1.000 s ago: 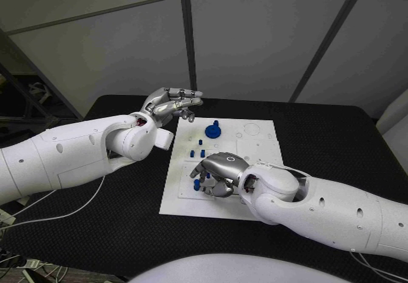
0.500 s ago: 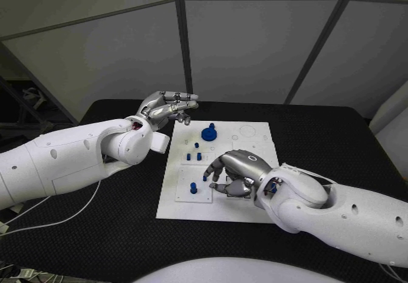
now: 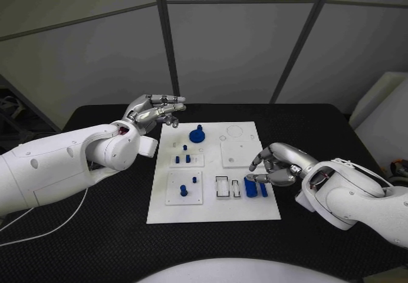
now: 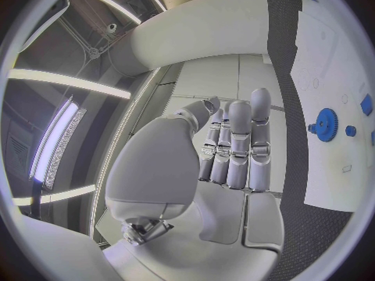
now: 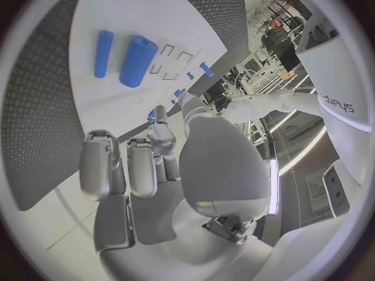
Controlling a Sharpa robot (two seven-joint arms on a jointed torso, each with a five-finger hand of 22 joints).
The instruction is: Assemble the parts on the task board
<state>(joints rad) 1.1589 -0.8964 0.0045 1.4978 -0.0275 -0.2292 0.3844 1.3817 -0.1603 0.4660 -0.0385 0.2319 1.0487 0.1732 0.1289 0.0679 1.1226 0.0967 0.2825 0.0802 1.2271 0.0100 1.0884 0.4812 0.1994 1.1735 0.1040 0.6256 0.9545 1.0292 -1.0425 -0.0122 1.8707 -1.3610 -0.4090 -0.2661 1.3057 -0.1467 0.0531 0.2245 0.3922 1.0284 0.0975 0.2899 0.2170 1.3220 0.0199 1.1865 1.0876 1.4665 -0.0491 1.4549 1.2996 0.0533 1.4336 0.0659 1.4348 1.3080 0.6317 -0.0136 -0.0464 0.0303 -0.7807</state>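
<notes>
The white task board (image 3: 213, 209) lies mid-table. A blue gear (image 3: 197, 135) stands at its far end, with small blue pegs (image 3: 181, 158) nearer and two pegs (image 3: 183, 190) on a small raised plate. A thick blue cylinder (image 3: 250, 187) and a thin blue rod (image 3: 263, 189) lie at the near right. My right hand (image 3: 276, 166) hovers at the board's right edge just beyond them, fingers loosely bent, holding nothing. My left hand (image 3: 155, 110) hangs past the board's far left corner, fingers straight and together, holding nothing. The left wrist view shows the left hand (image 4: 227, 150) with the gear (image 4: 322, 123). The right wrist view shows the right hand (image 5: 156, 162) with the cylinder (image 5: 137, 60) and rod (image 5: 102, 45).
Two rectangular slots (image 3: 228, 186) sit left of the cylinder, and a square white plate (image 3: 236, 154) lies mid-board. Black matting (image 3: 102, 206) surrounds the board on all sides. Grey wall panels stand behind the table.
My right hand has drawn back from the board's near middle to its right edge, uncovering the slots, the cylinder and the rod. The camera has shifted; the left hand holds its pose.
</notes>
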